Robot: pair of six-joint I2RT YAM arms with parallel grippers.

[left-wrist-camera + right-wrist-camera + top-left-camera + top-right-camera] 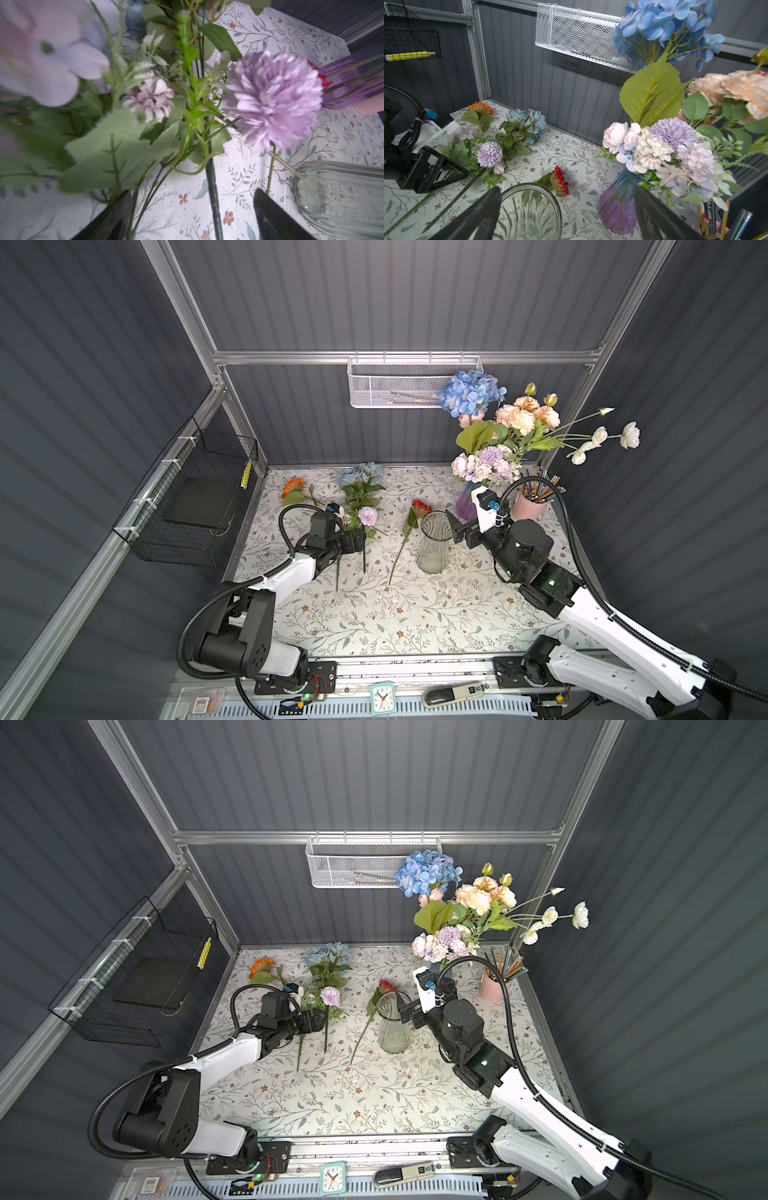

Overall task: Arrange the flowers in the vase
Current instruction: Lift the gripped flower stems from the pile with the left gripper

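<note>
A clear ribbed glass vase stands empty near the table's middle. Flowers lie to its left: a red daisy, a lilac bunch, a blue hydrangea and an orange daisy. My left gripper is open low over the lilac bunch's stems; a dark stem runs between its jaws untouched, below the lilac bloom. My right gripper hangs open just right of the clear vase's rim, holding nothing.
A purple vase packed with a tall bouquet stands at the back right, beside a pink cup of pencils. A white mesh basket hangs on the back wall and a black wire basket on the left wall.
</note>
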